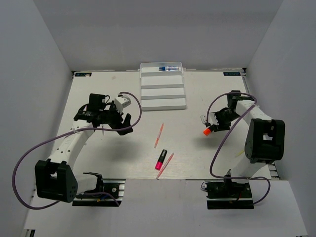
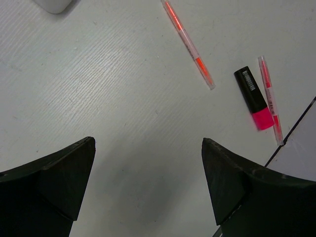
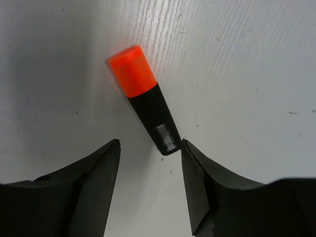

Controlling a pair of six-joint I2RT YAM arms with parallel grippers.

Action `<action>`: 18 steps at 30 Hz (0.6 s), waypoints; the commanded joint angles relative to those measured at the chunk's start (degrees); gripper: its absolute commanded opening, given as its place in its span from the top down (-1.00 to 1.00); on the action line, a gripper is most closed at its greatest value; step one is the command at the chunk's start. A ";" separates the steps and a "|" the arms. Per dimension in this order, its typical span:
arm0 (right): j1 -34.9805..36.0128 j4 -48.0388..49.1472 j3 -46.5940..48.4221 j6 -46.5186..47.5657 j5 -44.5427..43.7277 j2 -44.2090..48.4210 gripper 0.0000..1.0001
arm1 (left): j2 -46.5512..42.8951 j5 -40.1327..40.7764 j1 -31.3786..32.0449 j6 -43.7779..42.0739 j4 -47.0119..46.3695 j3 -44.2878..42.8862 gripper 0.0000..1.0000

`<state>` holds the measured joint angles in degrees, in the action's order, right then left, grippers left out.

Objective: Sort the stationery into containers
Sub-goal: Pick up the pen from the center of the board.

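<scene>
Looking at the top view first: the white tray (image 1: 163,96) sits upper middle, and the blue-capped bottle (image 1: 169,68) already lies in its far row, so one item's sorted. The pink-and-black marker (image 1: 161,159) and two pink-orange sticks (image 1: 159,135) lie loose on the tabletop (image 1: 113,163), lower middle. The right hand (image 1: 213,126) is right of centre, down by the orange-and-black marker (image 1: 208,131). The left hand (image 1: 127,122) hangs left of centre.

Left wrist view: the left hand (image 2: 148,148) is spread wide over bare tabletop with nothing in it. The pink-and-black marker (image 2: 254,98) and both sticks are in the upper right of the frame.

Right wrist view: the right hand (image 3: 150,143) has its fingers apart, and the orange-and-black marker (image 3: 145,101) pokes its black end just between the tips, close to the right-side finger. It's not clamped as far as I can see.

So I'd say the step is picking up that marker. Next the hand needs to get further along the barrel, squeeze, lift, and carry it to a free tray row.
</scene>
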<state>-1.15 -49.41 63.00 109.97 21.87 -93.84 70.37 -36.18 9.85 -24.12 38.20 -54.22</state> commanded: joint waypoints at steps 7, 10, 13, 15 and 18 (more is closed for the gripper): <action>0.97 0.81 3.79 4.72 1.34 -4.76 -0.17 | 0.47 -1.08 0.44 0.92 -1.63 -2.21 -0.96; 1.06 -0.25 4.67 4.99 -0.32 -6.44 -0.16 | 0.65 -1.08 0.44 0.74 -1.37 -2.21 -0.96; 2.80 0.27 4.41 5.78 -0.95 -7.84 -0.15 | 0.47 -0.12 0.44 0.48 -1.37 -1.86 -0.96; 3.43 0.10 4.93 5.87 -0.86 -8.72 -0.13 | 0.38 0.32 0.44 0.39 -1.46 -1.51 -0.96; 4.31 -0.07 5.46 5.69 -0.69 -9.95 -0.11 | 0.30 0.33 0.44 0.21 -1.19 -1.16 -0.96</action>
<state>1.98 -48.23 66.02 112.97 20.97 -102.80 71.18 -35.77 9.98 -23.51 37.30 -54.39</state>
